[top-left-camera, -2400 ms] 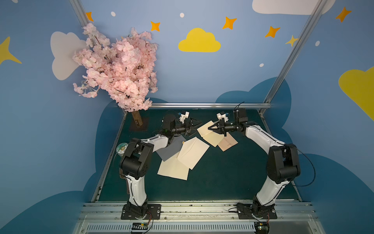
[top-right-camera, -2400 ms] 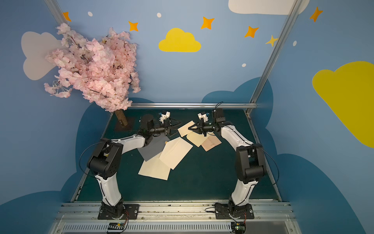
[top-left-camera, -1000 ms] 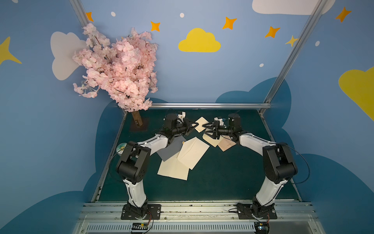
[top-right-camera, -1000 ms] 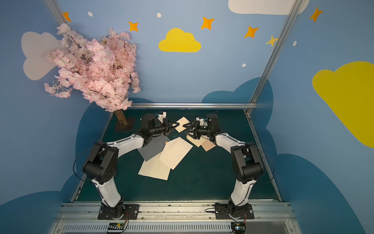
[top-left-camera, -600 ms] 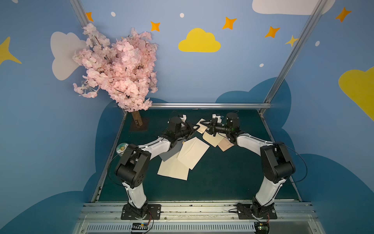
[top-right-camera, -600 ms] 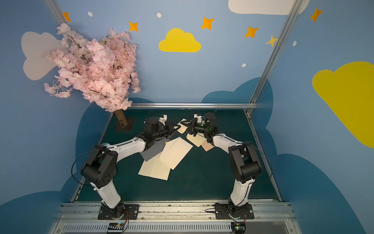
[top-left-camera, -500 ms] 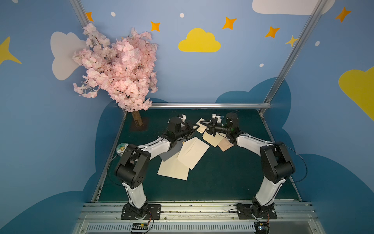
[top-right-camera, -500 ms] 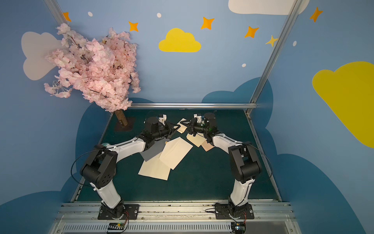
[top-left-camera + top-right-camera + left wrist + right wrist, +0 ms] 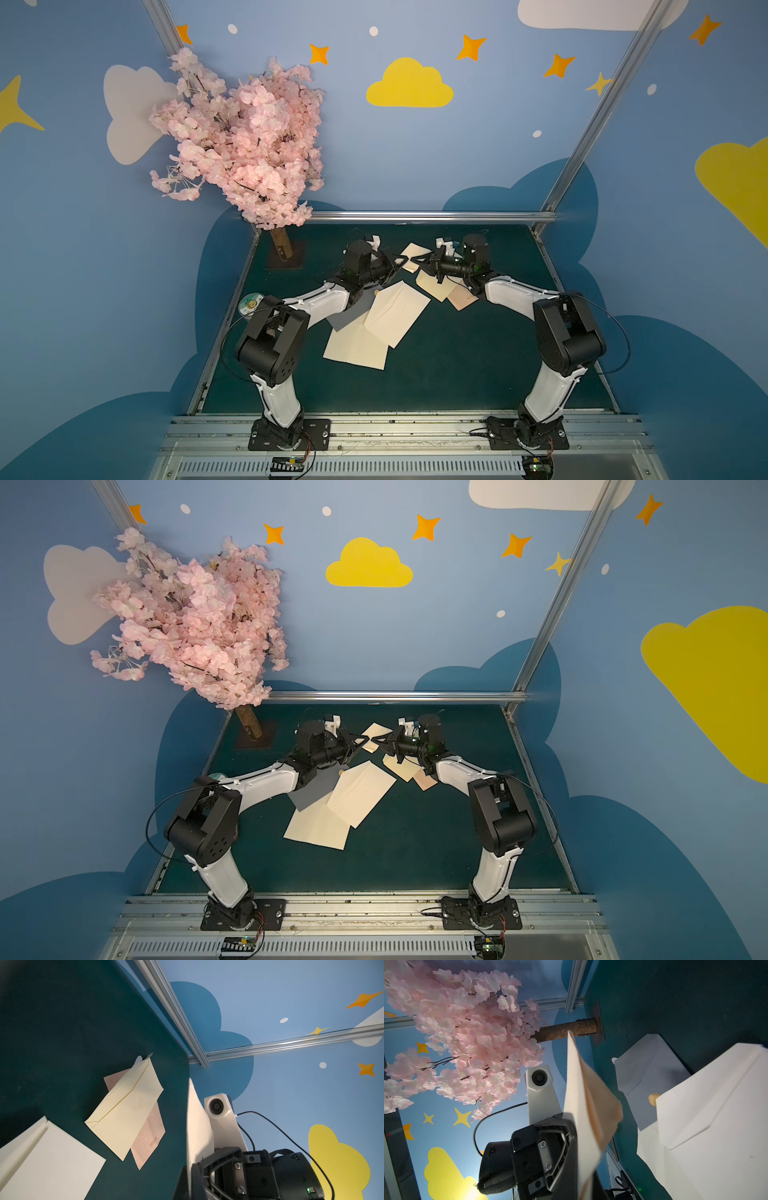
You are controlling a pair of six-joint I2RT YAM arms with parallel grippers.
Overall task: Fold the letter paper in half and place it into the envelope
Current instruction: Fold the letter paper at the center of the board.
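A small folded cream letter paper [image 9: 415, 252] hangs in the air above the back middle of the table, edge-on in the left wrist view [image 9: 197, 1124] and showing its fold in the right wrist view [image 9: 583, 1095]. My left gripper [image 9: 400, 262] and right gripper [image 9: 417, 261] meet tip to tip there. Each has its jaws closed on a side of the paper [image 9: 190, 1178] [image 9: 585, 1184]. Just below lies a small cream envelope [image 9: 432, 286] [image 9: 124, 1109], flat on a pink lined sheet [image 9: 462, 300].
A large cream envelope [image 9: 397, 311] overlaps a cream sheet [image 9: 353, 349] and a grey envelope [image 9: 345, 322] at mid-table. A blossom tree [image 9: 245, 145] stands on its trunk [image 9: 281, 246] at the back left. A small round disc [image 9: 250, 304] lies by the left edge.
The right arm carried the paper toward the middle, and the left gripper closed on its free side. Both now hold it.
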